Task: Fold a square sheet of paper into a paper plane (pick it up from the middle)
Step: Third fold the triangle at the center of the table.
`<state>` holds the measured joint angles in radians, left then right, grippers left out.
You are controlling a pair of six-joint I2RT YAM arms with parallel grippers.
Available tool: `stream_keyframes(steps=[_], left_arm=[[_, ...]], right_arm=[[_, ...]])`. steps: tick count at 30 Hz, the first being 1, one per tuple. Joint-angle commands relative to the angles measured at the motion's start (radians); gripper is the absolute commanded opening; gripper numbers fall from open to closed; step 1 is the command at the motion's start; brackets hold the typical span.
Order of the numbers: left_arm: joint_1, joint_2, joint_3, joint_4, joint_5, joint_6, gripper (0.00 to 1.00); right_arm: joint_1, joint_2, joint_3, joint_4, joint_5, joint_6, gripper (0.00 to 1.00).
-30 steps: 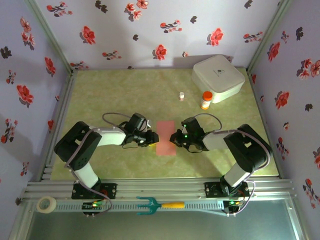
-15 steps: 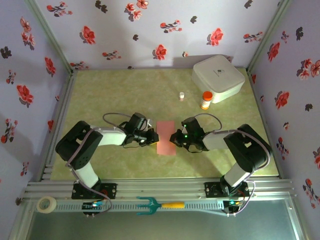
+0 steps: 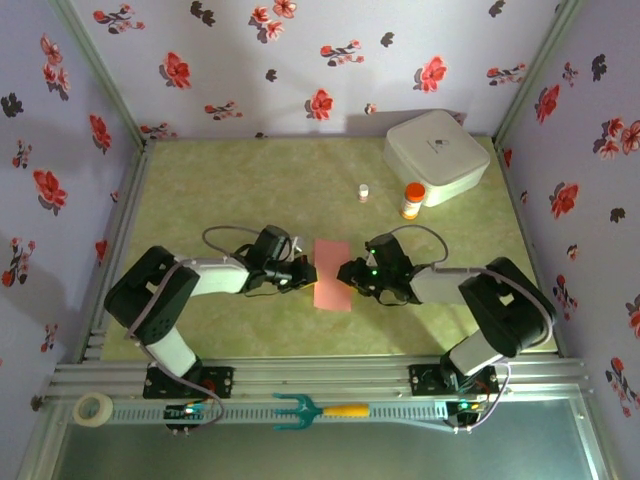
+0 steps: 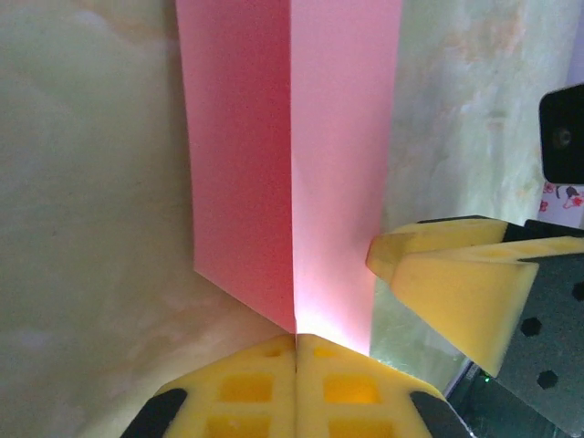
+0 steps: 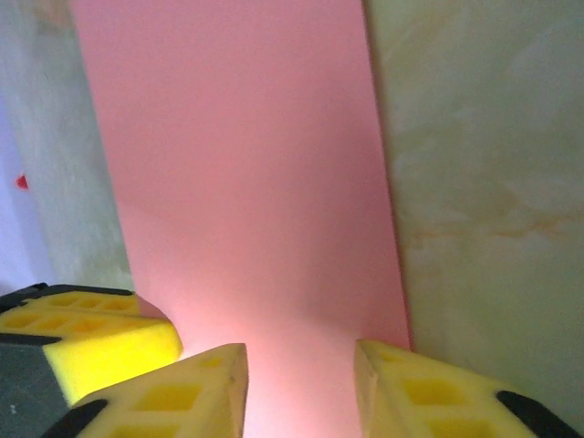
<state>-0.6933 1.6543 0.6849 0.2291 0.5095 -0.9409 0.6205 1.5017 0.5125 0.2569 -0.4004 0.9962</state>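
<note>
**Salmon-pink square sheet of paper (image 3: pixel 332 275) pinched on one side**

Folded to a strip, it lies mid-bench (image 3: pixel 240 190) between both claws. The left claw (image 4: pixel 295 339) is clamped on its edge at the crease. The right claw (image 5: pixel 301 365) has fingers apart, straddling the opposite edge. Thin, light and floppy, it probably crumples easily, so edges look the safest hold.

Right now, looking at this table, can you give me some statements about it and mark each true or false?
The left gripper is pinched shut on the pink paper. True.
The right gripper is clamped shut too. False: its jaws stand apart, with the paper in the gap.
The white box sits at the far right corner of the table. True.
The teal fork lies on the paper. False: it rests on the near rail.
The orange-capped bottle stands close to the white box. True.
</note>
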Motion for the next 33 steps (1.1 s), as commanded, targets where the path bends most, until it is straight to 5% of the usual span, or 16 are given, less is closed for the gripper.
stream_keyframes(steps=[1,8,18,26,33], left_arm=[[0.009,-0.05,-0.005,-0.018,0.011,-0.019,0.0],[0.009,-0.067,-0.005,-0.029,0.013,-0.042,0.0],[0.009,-0.063,-0.009,-0.027,0.012,-0.046,0.0],[0.009,-0.056,-0.006,-0.026,0.015,-0.046,0.0],[0.01,-0.054,-0.005,-0.025,0.015,-0.045,0.0]], right_arm=[[0.022,-0.114,-0.004,-0.137,0.081,-0.094,0.4],[0.321,-0.35,-0.024,-0.249,0.515,-0.481,0.48],[0.657,-0.188,0.017,-0.114,0.885,-0.931,0.56],[0.734,-0.036,0.077,-0.069,1.105,-1.006,0.59],[0.742,0.036,0.1,-0.068,1.106,-1.009,0.57]])
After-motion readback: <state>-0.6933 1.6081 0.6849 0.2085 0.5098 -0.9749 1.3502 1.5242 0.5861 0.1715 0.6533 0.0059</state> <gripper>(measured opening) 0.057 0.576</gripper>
